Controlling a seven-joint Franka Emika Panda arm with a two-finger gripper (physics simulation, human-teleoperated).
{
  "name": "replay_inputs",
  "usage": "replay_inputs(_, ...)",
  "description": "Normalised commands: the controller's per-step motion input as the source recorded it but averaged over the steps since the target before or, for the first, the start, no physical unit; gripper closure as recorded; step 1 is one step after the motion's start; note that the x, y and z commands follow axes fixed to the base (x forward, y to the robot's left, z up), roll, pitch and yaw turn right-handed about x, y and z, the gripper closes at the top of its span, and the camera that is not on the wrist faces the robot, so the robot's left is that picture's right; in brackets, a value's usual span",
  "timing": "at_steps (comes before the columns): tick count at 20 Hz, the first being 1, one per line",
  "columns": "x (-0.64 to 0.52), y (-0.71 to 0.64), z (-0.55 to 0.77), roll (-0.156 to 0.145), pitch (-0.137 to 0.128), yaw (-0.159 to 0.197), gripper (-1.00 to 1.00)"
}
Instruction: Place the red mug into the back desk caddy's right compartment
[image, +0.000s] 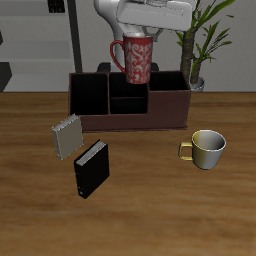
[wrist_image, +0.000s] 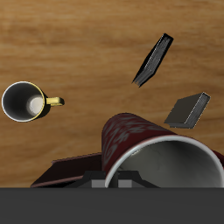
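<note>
1. The scene is a simulated home office or study.
2. A wood-grain counter (image: 40, 215) carries a dark brown desk caddy (image: 165, 112), a black book (image: 90, 168) and a cream-gold mug (image: 208, 148).
3. A potted plant (image: 203, 40) stands behind.

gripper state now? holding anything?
Gripper: shut on the red mug, held in the air above the back desk caddy.
</note>
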Motion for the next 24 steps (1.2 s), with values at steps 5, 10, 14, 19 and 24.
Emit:
replay_inputs(5,-0.32,0.19,-0.04,0.021,-0.014,0.027,1.0)
replay_inputs(10,-0.24,0.07,-0.06,0.021,-0.006,0.026,1.0)
replay_inputs(14,-0.29,0.14,-0.01,0.015,-0.019,0.031,1.0)
replay_inputs(19,-0.28,0.06,-0.01,0.0,-0.018,0.008,1.0)
replay_inputs(24,-0.22,0.02,-0.04,-0.029,-0.003,-0.009,1.0)
